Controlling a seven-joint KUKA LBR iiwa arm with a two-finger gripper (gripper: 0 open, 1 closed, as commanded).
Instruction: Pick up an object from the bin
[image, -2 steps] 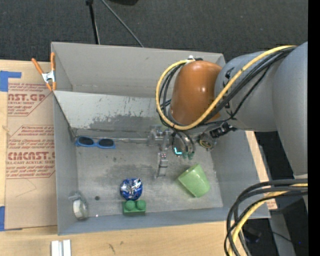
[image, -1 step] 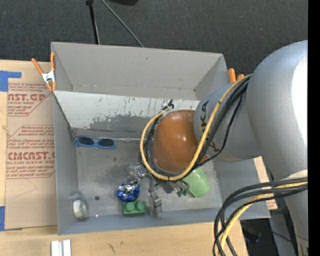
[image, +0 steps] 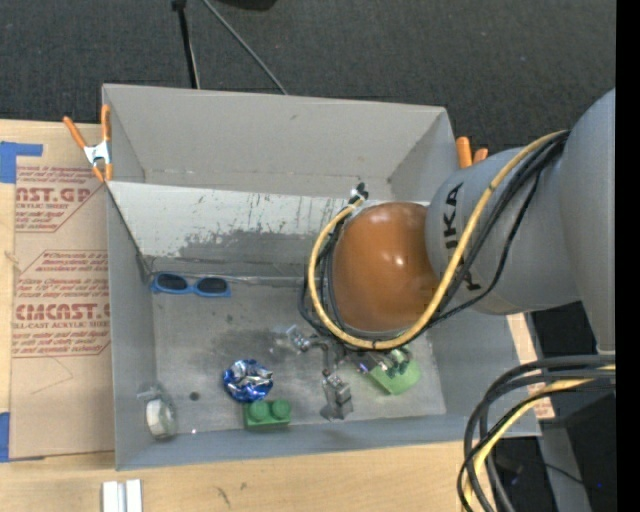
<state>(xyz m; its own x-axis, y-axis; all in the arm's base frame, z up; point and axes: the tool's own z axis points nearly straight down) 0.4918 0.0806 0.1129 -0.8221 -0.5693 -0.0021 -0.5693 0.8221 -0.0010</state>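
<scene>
Your gripper (image: 336, 392) hangs low over the floor of the bin (image: 262, 132), close to the near wall and right of its middle, below the arm's orange cover (image: 385, 265). You cannot tell from here whether it is apart or together, and nothing shows in its grasp.

Two things lie closest to it. A green brick (image: 268, 413) sits just beside it toward the view's left, against the near wall. A green lump (image: 392, 375) lies just on the other side, partly tucked under the wrist.

The brick looks like hard, light plastic with flat sides, so it should not give or break. Take it across two opposite flat faces, not over the studded top, where it could skid out. The wall leaves little room behind it, so close along the wall's length.

The lump's shape is half hidden, so judge it less freely. It looks rigid and light too.

A crumpled blue wrapper (image: 247, 380) lies a little further left. It is likely featherweight and soft, will squash when pinched, and may slip.

The blue sunglasses (image: 190, 286) rest at the foot of the far wall, well apart. A small pale thing (image: 157, 416) sits in the near left corner.
</scene>
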